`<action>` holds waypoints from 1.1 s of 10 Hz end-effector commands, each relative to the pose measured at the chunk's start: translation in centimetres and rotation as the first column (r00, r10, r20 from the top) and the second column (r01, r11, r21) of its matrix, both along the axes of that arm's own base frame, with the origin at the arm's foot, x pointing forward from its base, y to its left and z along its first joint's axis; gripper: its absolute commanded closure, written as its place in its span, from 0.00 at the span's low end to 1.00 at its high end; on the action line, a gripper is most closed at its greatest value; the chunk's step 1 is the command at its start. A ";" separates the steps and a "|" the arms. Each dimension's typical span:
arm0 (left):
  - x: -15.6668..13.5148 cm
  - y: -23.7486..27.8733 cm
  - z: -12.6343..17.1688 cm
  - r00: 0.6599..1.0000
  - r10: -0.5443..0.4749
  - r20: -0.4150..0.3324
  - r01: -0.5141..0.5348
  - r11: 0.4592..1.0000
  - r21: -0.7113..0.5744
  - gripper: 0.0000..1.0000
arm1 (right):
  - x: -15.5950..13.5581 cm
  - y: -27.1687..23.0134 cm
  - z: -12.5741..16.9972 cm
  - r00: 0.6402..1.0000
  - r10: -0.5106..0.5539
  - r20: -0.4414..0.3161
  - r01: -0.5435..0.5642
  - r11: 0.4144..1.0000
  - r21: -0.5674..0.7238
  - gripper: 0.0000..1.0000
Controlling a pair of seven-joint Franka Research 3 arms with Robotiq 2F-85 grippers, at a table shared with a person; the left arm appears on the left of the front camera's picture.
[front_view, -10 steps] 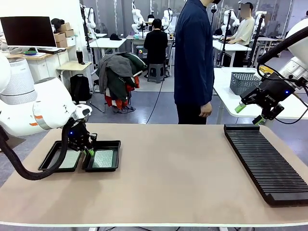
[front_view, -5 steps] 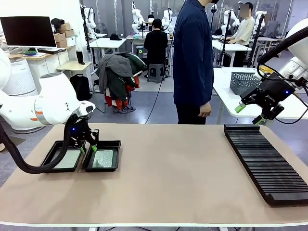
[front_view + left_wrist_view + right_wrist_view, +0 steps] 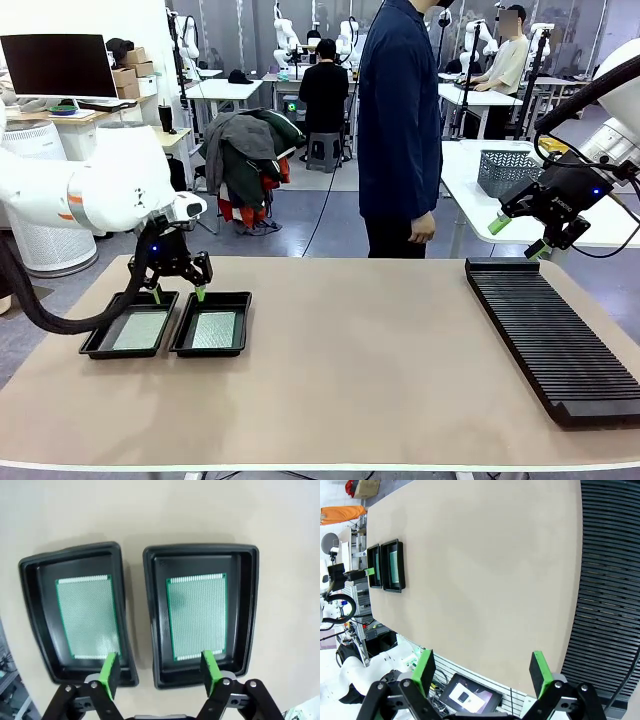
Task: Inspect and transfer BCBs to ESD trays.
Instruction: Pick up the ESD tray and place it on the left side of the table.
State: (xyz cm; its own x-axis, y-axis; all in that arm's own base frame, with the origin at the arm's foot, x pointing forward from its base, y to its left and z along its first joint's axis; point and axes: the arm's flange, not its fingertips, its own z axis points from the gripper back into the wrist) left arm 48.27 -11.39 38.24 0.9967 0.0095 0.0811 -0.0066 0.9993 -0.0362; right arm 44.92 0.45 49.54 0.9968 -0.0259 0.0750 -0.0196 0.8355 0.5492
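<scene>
In glossy black trays (image 3: 200, 555): perforated BCBs (image 3: 197, 616) (flat)

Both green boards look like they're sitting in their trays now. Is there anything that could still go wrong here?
Possibly. The left claw hangs open just above the two trays; dipping or swinging sideways, a finger could clip a rim and shift a tray. The boards lie loose, so a bump might slide them. The person stands near the table's far edge.

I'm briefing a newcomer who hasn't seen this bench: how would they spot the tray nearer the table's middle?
Start at the tan table and look to its left end, where two black ESD trays sit side by side under the open left gripper. The tray meant is the inner of the pair, toward the long ribbed rack. Like its twin, it holds a green board.
</scene>
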 end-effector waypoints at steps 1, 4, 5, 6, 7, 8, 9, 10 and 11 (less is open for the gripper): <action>-0.5 -0.4 2.0 1.000 -0.010 -0.026 0.011 0.998 0.060 0.15 | -0.2 0.1 0.1 1.000 -0.018 -0.015 0.017 1.000 -0.006 0.00; -1.8 0.1 4.9 0.999 -0.018 -0.028 0.021 0.996 0.086 0.00 | -0.2 0.1 0.1 1.000 -0.018 -0.015 0.017 1.000 -0.006 0.00; -2.1 0.0 5.6 0.999 -0.017 -0.037 0.020 0.995 0.094 0.00 | -0.2 0.1 0.1 1.000 -0.018 -0.015 0.017 1.000 -0.006 0.00; -2.3 0.0 6.4 0.999 -0.019 -0.046 0.023 0.995 0.093 0.00 | -0.2 0.1 0.1 1.000 -0.018 -0.015 0.017 1.000 -0.006 0.00; -2.7 -0.1 7.0 0.998 -0.029 -0.053 0.034 0.995 0.092 0.00 | -0.2 0.1 0.1 1.000 -0.018 -0.015 0.017 1.000 -0.006 0.00; -3.1 -0.1 7.6 0.998 -0.044 -0.052 0.048 0.996 0.081 0.00 | -0.2 0.1 0.1 1.000 -0.018 -0.015 0.017 1.000 -0.006 0.00; -3.4 -0.2 8.3 0.996 -0.065 -0.068 0.070 0.994 0.078 0.00 | -0.2 0.1 0.1 1.000 -0.018 -0.015 0.017 1.000 -0.006 0.00; -2.7 0.0 7.0 0.999 -0.025 -0.042 0.028 0.997 0.069 0.00 | -0.2 0.1 0.1 1.000 -0.018 -0.015 0.017 1.000 -0.006 0.00; -2.7 0.0 7.0 0.999 -0.025 -0.042 0.028 0.997 0.069 0.00 | -0.2 0.1 0.1 1.000 -0.018 -0.015 0.017 1.000 -0.006 0.00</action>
State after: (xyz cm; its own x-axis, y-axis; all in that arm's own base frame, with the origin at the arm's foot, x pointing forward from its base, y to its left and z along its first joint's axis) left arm 45.25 -11.51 45.81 0.9990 -0.0283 0.0340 0.0271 0.9990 0.0365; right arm 44.92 0.45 49.53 0.9968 -0.0259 0.0750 -0.0196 0.8355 0.5491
